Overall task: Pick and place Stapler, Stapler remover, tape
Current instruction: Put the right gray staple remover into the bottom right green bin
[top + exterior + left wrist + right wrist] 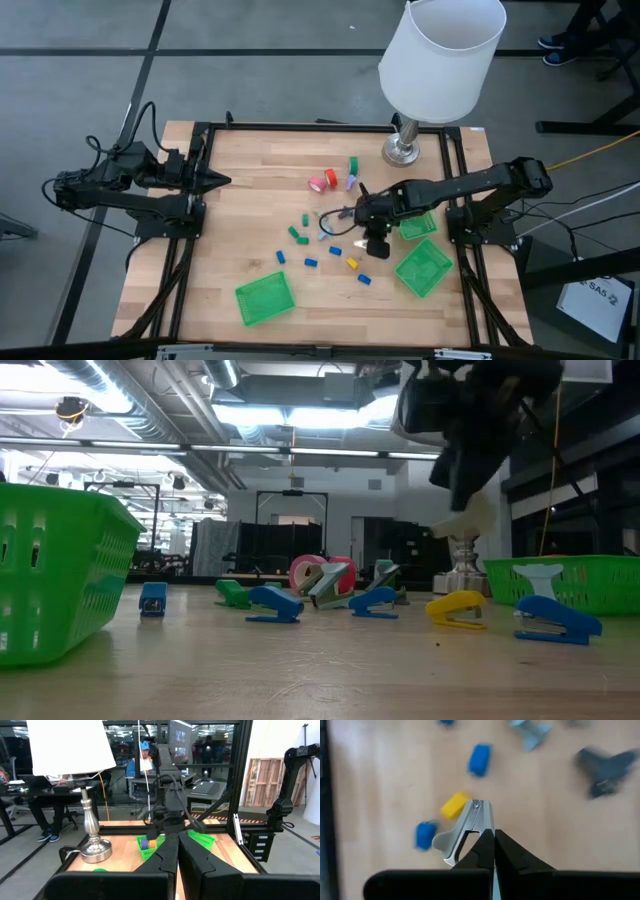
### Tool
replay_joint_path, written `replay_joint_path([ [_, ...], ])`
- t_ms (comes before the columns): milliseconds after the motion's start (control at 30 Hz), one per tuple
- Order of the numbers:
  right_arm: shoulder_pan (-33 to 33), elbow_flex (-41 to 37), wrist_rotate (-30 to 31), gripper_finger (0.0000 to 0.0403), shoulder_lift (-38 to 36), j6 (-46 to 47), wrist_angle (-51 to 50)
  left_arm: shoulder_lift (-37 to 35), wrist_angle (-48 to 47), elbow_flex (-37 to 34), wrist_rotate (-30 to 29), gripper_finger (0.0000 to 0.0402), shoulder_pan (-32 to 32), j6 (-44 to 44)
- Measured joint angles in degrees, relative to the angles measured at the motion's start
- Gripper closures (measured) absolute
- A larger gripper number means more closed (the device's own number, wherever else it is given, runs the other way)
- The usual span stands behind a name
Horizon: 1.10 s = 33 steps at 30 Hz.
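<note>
My right gripper (pixel 493 851) hovers above the middle of the table (pixel 240 200), shut on a silver staple remover (pixel 465 827), also in the high view (pixel 357 243). Below it lie small blue staplers (pixel 479 759) and a yellow one (pixel 454 804); the low view shows them resting flat on the wood, blue (pixel 272 604) and yellow (pixel 456 609). Red and pink tape rolls (pixel 324 181) stand on edge farther back (pixel 322 573). My left gripper (pixel 218 181) waits shut over the table's left side, touching nothing. My right gripper pinches the staple remover between its two fingers (pixel 481 849) at the handle end (pixel 470 836), opposite the rivet (pixel 476 806). The fingers come from above, pointing down. The remover is lifted clear of the table and sticks out beyond the fingertips.
Three green baskets stand on the table: one near the front (pixel 265 298), two on the right (pixel 423 268) (pixel 418 225). A lamp with a white shade (pixel 442 55) stands at the far right corner. Green staplers (pixel 296 234) and more blue ones (pixel 311 263) are scattered mid-table.
</note>
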Motion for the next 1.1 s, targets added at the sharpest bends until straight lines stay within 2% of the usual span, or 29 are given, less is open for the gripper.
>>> replay_joint_path([
  [200,3.28,0.0,-8.99,0.0402,-0.19,7.92,-1.2,-0.03,0.0,0.0,0.0,0.0394,0.0,0.0],
  [400,7.21,0.0,-20.83,0.0402,-1.27,17.91,-3.31,-0.01,0.0,0.0,0.0,0.0394,0.0,0.0],
  [500,9.42,0.0,-23.18,0.0402,-2.88,23.1,-5.82,-0.03,0.0,0.0,0.0,0.0393,0.02,0.0],
  [667,12.81,0.0,-22.53,0.0402,-6.09,31.36,-15.75,-0.02,0.0,0.0,0.0,0.0396,0.02,0.0],
  [933,16.28,0.0,-12.44,0.0402,-8.84,37.3,-32.96,-0.01,0.0,0.0,0.0,0.0394,0.0,0.0],
  [1100,17.11,0.0,-5.86,0.0403,-8.76,37.41,-36.54,-0.03,0.01,0.0,0.0,0.0395,0.02,0.0],
])
